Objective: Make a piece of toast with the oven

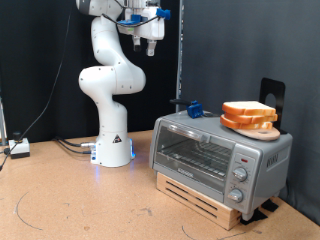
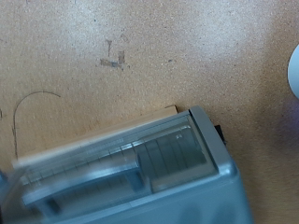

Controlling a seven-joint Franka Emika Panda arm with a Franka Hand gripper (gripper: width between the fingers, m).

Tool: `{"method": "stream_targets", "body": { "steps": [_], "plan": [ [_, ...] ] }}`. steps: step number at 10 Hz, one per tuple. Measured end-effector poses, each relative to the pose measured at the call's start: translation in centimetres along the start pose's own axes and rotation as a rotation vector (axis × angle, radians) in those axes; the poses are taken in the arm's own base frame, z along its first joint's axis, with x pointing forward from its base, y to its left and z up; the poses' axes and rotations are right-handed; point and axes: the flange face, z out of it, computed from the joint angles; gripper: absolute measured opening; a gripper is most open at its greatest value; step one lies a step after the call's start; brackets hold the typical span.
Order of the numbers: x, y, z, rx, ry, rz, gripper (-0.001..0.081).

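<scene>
Toast (image 1: pixel 247 109) atop shut oven (image 1: pixel 215 152) — no legible writing.

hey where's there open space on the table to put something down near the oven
Bare table spreads from the arm's base across to the oven and in front of both. The oven top is crowded: toast on a plate, a blue item. The gripper hangs high above.

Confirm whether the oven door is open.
No: the oven has its glass door shut upright, and the pieces of toast sit on top.
</scene>
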Motion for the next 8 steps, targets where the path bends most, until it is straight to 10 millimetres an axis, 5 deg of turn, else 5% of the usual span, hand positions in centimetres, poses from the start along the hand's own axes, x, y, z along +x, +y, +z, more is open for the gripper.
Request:
{"method": "stream_targets", "body": {
  "steps": [4, 5, 8],
  "plan": [
    [-1.9, 1.5, 1.0, -0.055, 0.057, -0.472, 0.0807],
    [-1.9, 1.5, 0.9, -0.054, 0.050, -0.429, 0.0807],
    [-2.6, 2.9, 0.1, -0.062, -0.067, -0.766, 0.0807]
  ]
}}
